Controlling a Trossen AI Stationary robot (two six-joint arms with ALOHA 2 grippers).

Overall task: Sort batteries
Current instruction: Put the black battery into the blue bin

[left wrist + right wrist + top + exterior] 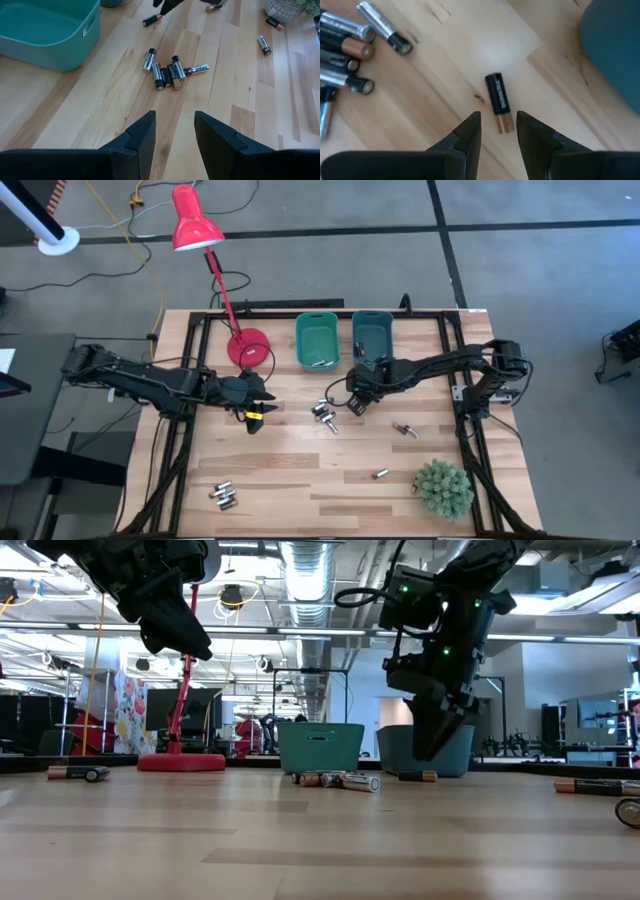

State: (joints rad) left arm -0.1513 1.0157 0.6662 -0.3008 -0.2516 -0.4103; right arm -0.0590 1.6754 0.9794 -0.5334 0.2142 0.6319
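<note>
A pile of several silvery and dark batteries (325, 415) lies on the wooden table, in front of the two bins; it also shows in the left wrist view as the pile (167, 72). My right gripper (498, 125) is open. It hovers just above one black battery with a copper end (499, 102), with a finger on either side of that end and not touching it. In the low view my right gripper (430, 745) points down, clear of the table. My left gripper (172, 127) is open, left of the pile and raised well above the table (185, 635).
A green teal bin (318, 340) and a darker teal bin (372, 335) stand at the far edge, beside the red lamp's base (247, 348). Stray batteries lie at the near left (222, 495), centre right (403, 429) and near right (380, 474). A small plant (443, 487) stands at the near right.
</note>
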